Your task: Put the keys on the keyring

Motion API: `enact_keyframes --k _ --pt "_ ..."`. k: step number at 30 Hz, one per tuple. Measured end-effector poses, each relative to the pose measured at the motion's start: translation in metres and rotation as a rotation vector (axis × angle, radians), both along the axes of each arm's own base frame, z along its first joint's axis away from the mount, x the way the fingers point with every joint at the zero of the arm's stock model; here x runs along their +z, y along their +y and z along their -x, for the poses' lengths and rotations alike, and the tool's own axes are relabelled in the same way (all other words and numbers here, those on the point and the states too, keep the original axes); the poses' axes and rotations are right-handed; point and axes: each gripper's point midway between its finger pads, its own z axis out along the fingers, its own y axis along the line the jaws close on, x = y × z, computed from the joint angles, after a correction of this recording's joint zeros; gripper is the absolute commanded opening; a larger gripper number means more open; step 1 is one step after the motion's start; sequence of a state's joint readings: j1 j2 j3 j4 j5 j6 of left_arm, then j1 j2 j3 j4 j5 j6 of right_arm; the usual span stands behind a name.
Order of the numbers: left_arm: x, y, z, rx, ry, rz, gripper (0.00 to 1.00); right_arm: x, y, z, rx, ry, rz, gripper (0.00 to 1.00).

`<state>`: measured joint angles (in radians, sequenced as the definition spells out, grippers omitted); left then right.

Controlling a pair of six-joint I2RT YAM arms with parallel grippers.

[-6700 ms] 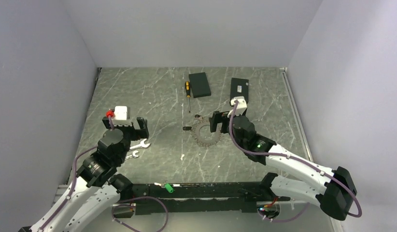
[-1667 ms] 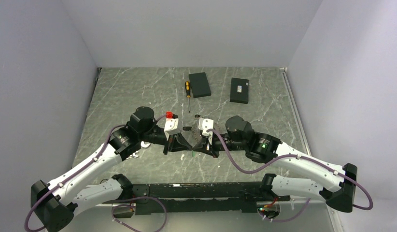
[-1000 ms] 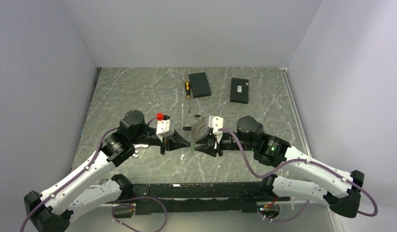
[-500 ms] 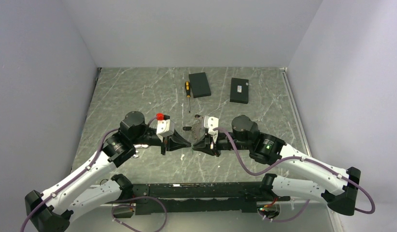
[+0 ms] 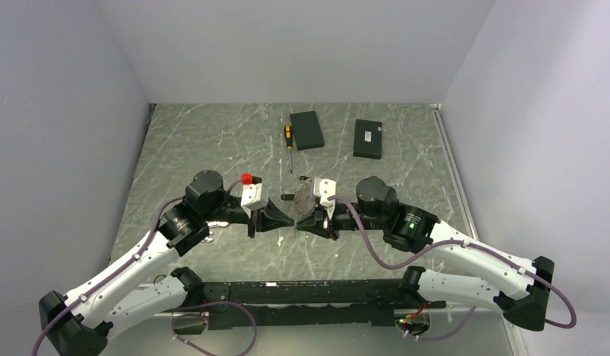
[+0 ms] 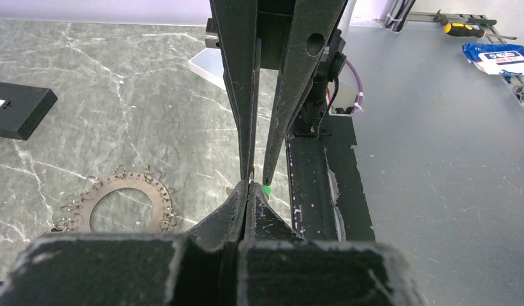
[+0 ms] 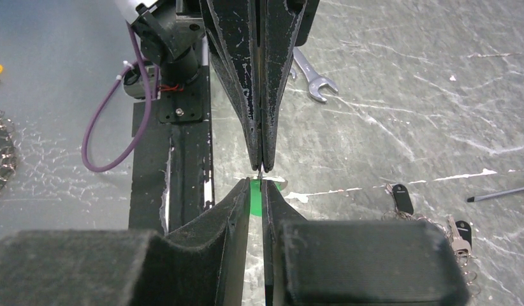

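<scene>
Since the view nearly seven seconds back, both arms have swung in from their separate spots. I now have them nose to nose over the middle of the table, hardly shifted in the last half second. The left gripper is pressed together, with a thin sliver of metal at its tips; I cannot tell what it is. The right gripper stands a narrow slit apart, its tips just beside the left's. The keyring lies flat on the table just to the far side of that meeting point, apart from both sets of fingers. Loose keys with dark heads lie near it. A spanner lies beyond the left gripper. The screwdriver and two black boxes sit well apart at the far end.
</scene>
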<state>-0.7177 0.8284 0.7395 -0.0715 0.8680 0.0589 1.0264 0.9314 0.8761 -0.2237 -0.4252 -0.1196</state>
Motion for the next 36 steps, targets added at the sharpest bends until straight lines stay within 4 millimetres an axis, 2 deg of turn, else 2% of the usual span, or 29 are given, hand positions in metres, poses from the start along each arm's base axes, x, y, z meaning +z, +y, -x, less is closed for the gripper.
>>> enact_keyframes --k 5,11,16,17,19,22,24,28,32,36 --pt "-0.004 -0.001 0.0 -0.008 0.012 -0.009 0.0 0.0 0.0 0.0 -0.003 -0.001 0.0 0.15" --pt "-0.004 -0.002 0.0 -0.012 0.013 -0.009 0.0 0.0 0.0 -0.001 -0.008 -0.003 0.0 0.0" --pt "-0.004 -0.002 0.001 -0.018 0.014 -0.008 0.0 0.0 -0.001 -0.002 -0.011 -0.003 0.0 0.0" --pt "-0.004 -0.002 0.001 -0.018 0.014 -0.008 0.07 0.0 -0.001 -0.002 -0.011 -0.003 0.0 0.0" --pt "-0.004 -0.002 0.001 -0.016 0.014 -0.008 0.4 0.0 -0.001 -0.003 -0.016 -0.004 0.0 0.0" --pt "-0.004 -0.002 -0.002 0.003 0.02 -0.012 0.6 -0.002 -0.002 -0.009 -0.056 0.0 0.007 0.0" --pt "-0.006 -0.002 -0.003 0.014 0.029 -0.018 0.67 -0.008 -0.005 -0.017 -0.117 0.01 0.018 0.0" --pt "-0.013 -0.003 -0.01 0.046 0.055 -0.04 0.68 -0.034 -0.022 -0.04 -0.311 0.05 0.063 0.0" --pt "-0.027 -0.008 -0.022 0.083 0.091 -0.077 0.65 -0.058 -0.055 -0.071 -0.587 0.081 0.107 0.0" --pt "-0.049 -0.017 -0.038 0.131 0.131 -0.132 0.63 -0.066 -0.099 -0.105 -0.875 0.105 0.121 0.0"
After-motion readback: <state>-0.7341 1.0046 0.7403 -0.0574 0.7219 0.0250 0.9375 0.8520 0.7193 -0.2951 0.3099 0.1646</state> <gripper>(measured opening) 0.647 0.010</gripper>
